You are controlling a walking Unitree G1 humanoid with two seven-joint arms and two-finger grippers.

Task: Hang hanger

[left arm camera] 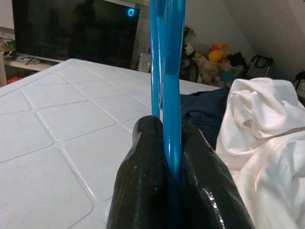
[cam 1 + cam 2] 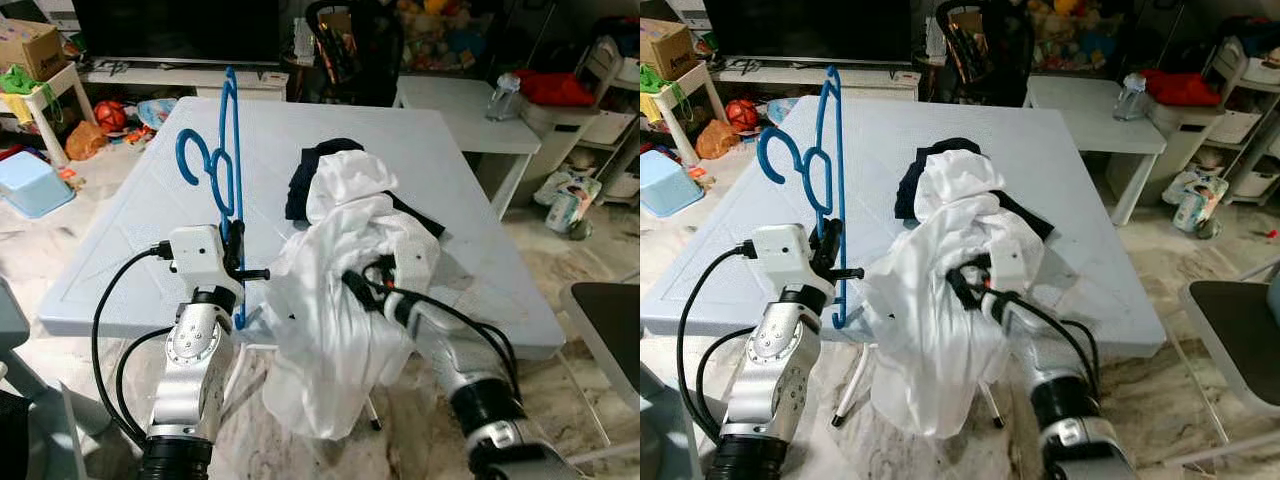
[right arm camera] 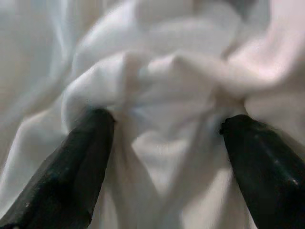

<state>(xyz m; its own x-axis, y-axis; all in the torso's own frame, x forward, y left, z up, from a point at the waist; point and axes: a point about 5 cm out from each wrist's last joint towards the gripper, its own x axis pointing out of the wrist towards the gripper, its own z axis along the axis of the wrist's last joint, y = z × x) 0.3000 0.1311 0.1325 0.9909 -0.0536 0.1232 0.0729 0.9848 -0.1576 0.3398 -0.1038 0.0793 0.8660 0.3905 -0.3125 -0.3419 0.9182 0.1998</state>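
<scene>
A pale table (image 2: pixel 480 250) fills a cluttered room. At its near left edge the blue hanger (image 2: pixel 228 170) stands upright, pinched by the left gripper (image 1: pixel 171 157). The right gripper (image 3: pixel 162 157), spread wide, presses into the white shirt (image 2: pixel 340 300) beside it. Hanging seems not yet begun.

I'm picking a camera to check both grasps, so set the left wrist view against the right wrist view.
Left wrist view: the left gripper, shut on the blue hanger, over the white table, with a dark garment and a television beyond. Right wrist view: the right gripper, its fingers open, pressed into cloth. Both share the white garment.
</scene>
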